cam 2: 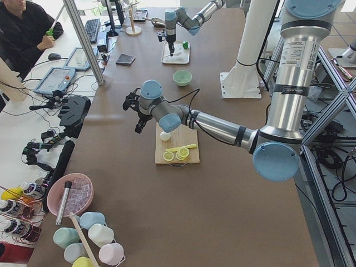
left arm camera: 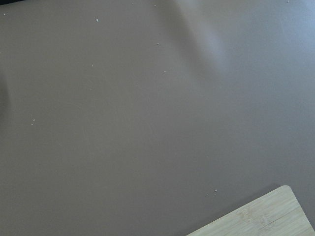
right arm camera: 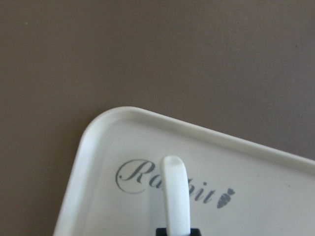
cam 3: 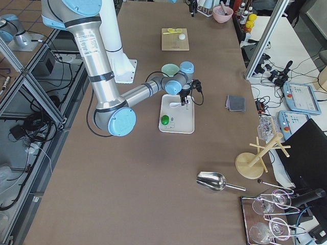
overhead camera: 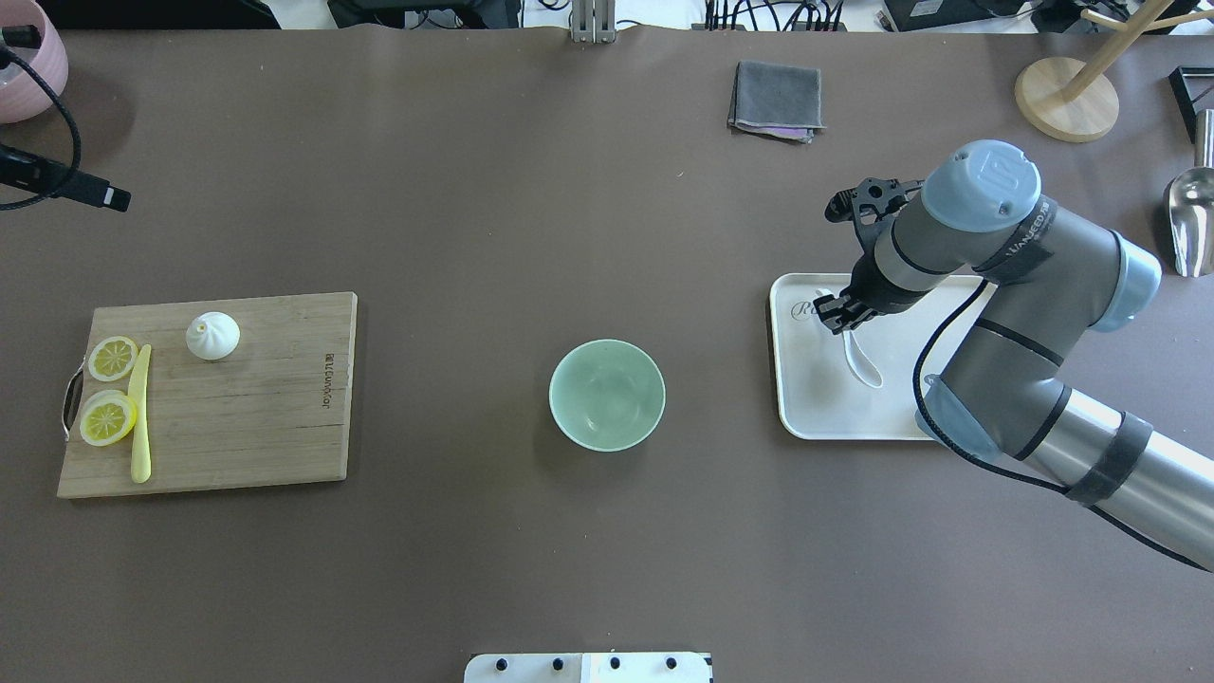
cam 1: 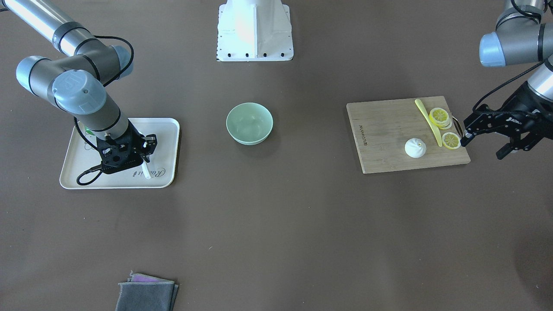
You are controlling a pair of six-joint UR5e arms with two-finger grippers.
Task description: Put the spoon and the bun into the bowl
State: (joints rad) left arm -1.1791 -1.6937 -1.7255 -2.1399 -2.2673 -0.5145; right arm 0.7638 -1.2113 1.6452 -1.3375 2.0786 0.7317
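The white spoon (overhead camera: pixel 861 359) lies in the white tray (overhead camera: pixel 806 398). My right gripper (overhead camera: pixel 839 313) stands over it, its fingers tight against the sides of the handle. The right wrist view shows the handle (right arm camera: pixel 175 196) sticking out over the tray's lettering. From the front the spoon (cam 1: pixel 146 170) shows below the right gripper (cam 1: pixel 144 151). The bun (cam 1: pixel 415 147) sits on the wooden cutting board (cam 1: pixel 384 134). My left gripper (cam 1: pixel 483 147) is open and empty, just off the board's edge near the lemon slices. The mint-green bowl (cam 1: pixel 246 138) stands empty mid-table, between tray and board.
A yellow knife (cam 1: pixel 430 123) and lemon slices (cam 1: pixel 440 115) lie on the board beside the bun. A folded grey cloth (cam 1: pixel 147 293) lies at the operators' side. A small green object (cam 3: pixel 165 120) sits in the tray. The robot base (cam 1: pixel 255 30) stands behind the bowl.
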